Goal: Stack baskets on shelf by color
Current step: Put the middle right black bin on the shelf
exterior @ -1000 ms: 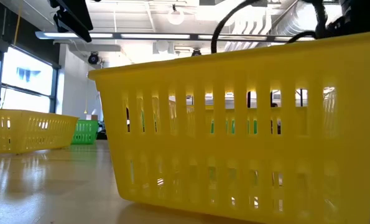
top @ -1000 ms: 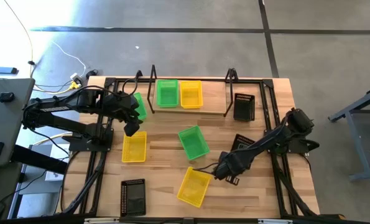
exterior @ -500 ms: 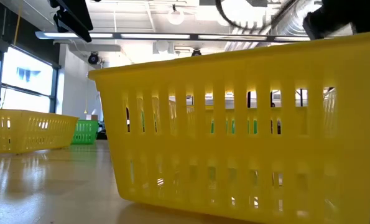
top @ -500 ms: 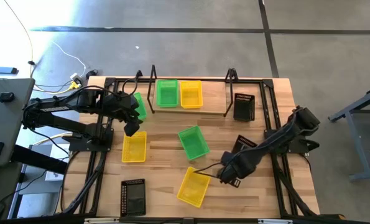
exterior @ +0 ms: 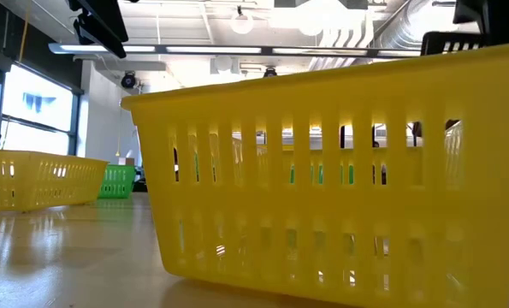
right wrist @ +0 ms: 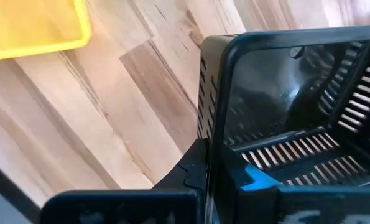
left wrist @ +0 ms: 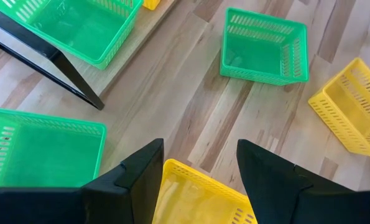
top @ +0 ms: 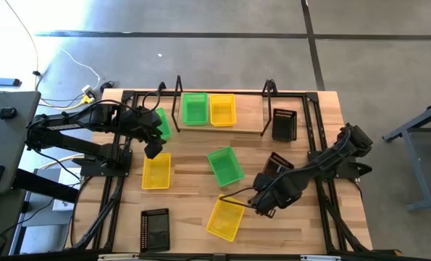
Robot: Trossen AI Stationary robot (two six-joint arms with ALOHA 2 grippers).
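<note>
Slotted, glossy plastic baskets (exterior: 340, 171); pale wood-plank tabletop (left wrist: 203, 118) with smooth, slightly reflective finish; matt black metal-rod shelf frame (top: 267, 109).

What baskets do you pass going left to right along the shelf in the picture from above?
Green plastic mesh basket beside the shelf's left end → green plastic mesh basket on the shelf → yellow plastic mesh basket → black plastic mesh basket past its right end.
</note>
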